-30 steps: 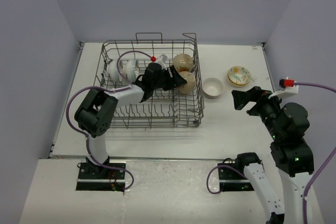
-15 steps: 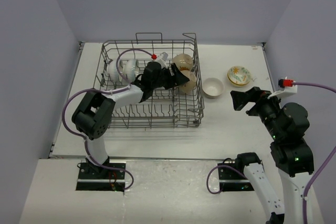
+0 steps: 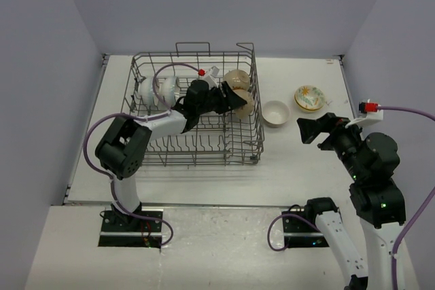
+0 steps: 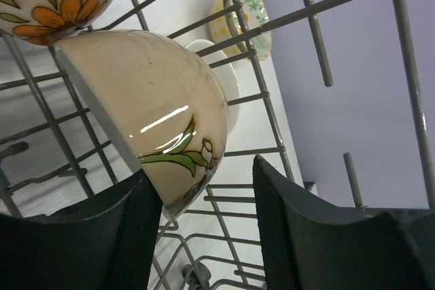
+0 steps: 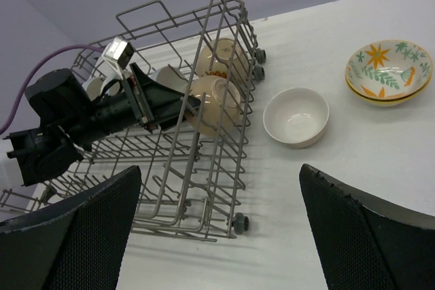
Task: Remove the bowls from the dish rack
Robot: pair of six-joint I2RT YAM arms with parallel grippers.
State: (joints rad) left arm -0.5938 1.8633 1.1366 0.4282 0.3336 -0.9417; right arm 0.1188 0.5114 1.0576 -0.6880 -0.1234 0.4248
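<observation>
Far left in the dish rack [image 3: 204,159] stand white bowls [image 3: 151,90], untouched. The left gripper [image 3: 236,101] reaches into the rack's right end. Its fingers [image 4: 136,222] are apart. A cream bowl [image 4: 149,93] painted with a green-leaved flower stands on edge there. Its lowest edge dips between the fingers, seemingly against one, with a gap to the other. The right gripper [image 3: 311,129], spread wide and empty, hangs over the table, farther from that bowl.
</observation>
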